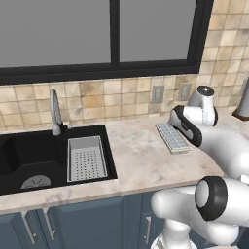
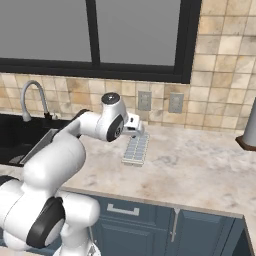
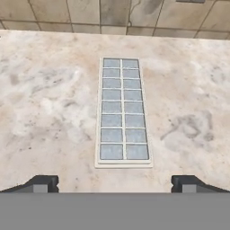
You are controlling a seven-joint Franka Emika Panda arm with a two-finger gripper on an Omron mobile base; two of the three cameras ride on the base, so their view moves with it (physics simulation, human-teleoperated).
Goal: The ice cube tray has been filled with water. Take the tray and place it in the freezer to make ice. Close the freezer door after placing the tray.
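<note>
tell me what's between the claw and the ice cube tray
Nothing: in the hand view only bare marble counter separates the open claw from the ice cube tray.

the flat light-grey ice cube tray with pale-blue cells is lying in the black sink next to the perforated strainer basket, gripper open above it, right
Not in the sink. The flat light-grey ice cube tray lies on the marble counter, right of the black sink, as the left base view shows. The gripper is open above it.
</note>
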